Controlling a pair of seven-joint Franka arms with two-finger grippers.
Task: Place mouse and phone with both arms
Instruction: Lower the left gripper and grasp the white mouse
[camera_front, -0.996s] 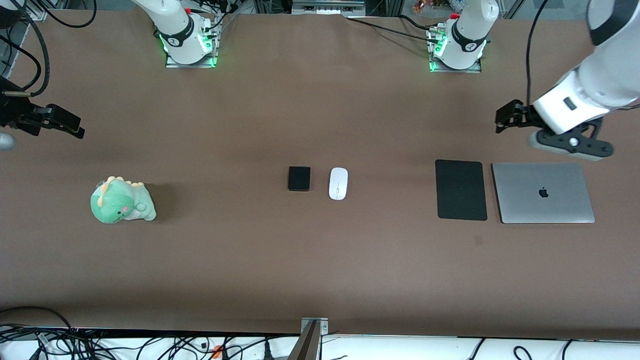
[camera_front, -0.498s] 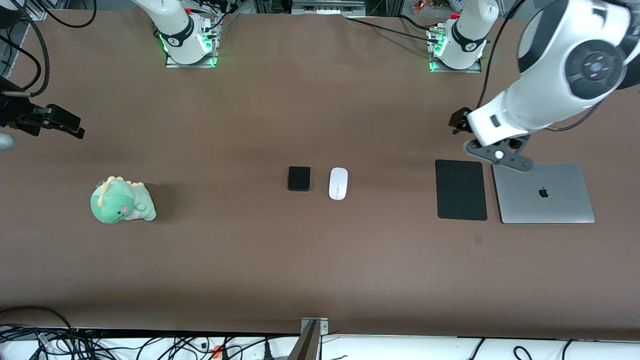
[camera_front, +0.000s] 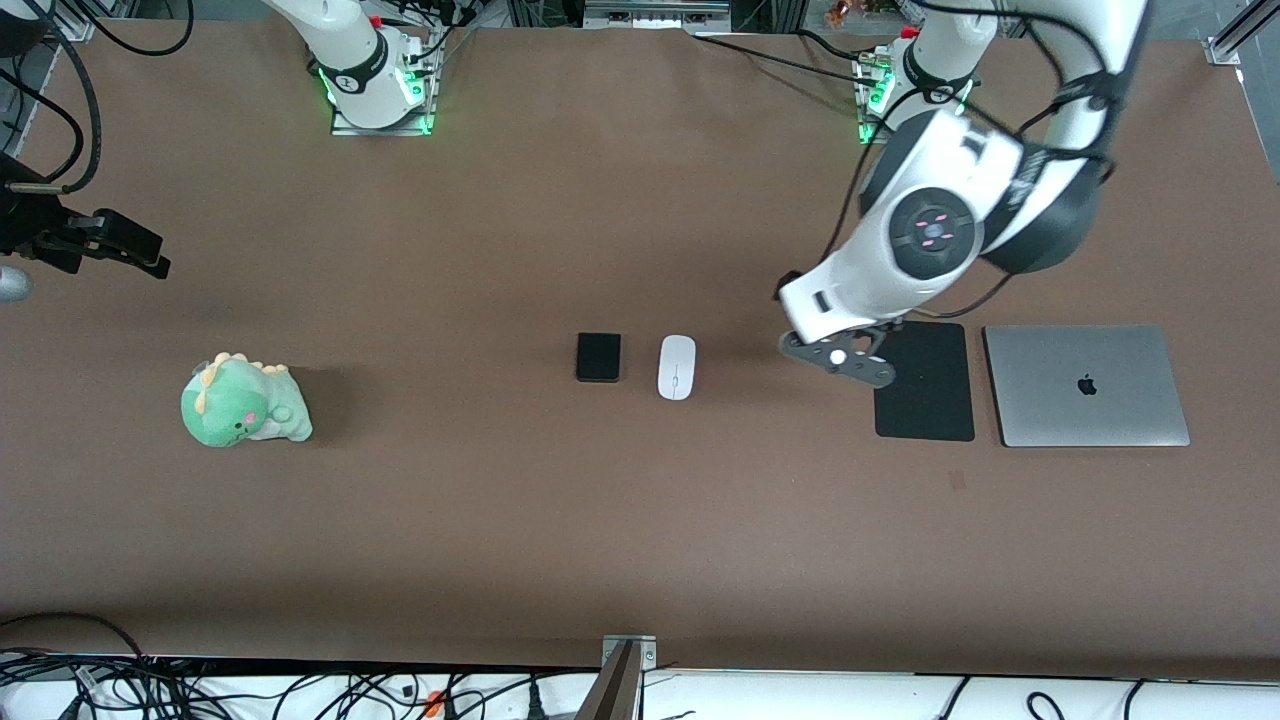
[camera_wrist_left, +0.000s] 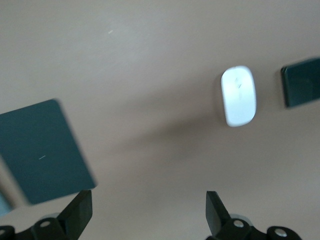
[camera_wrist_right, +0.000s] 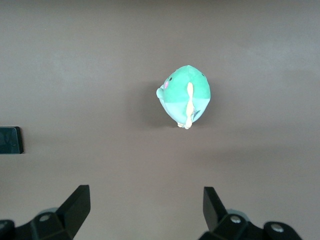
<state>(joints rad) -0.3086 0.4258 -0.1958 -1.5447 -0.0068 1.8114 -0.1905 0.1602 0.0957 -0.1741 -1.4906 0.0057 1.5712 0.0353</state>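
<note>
mouse: glossy white oval mouse with a thin grey line down the middle, flat on the table about mid-table. Shows in the left wrist view too.
phone: small matte black slab, rounded corners, just beside the mouse on the side toward the right arm's end, not touching.
left gripper: black two-finger claw, fingers spread wide with nothing in them, hanging over bare table between the mouse and the mouse pad.
right gripper: fingers also wide apart and empty, up at the right arm's end of the table; that arm is just waiting.
mouse pad: flat black rectangle, matte.
laptop: closed, silver brushed-metal lid, right beside the pad.
plush: soft green dino toy with yellowish spikes, toward the right arm's end.
</note>
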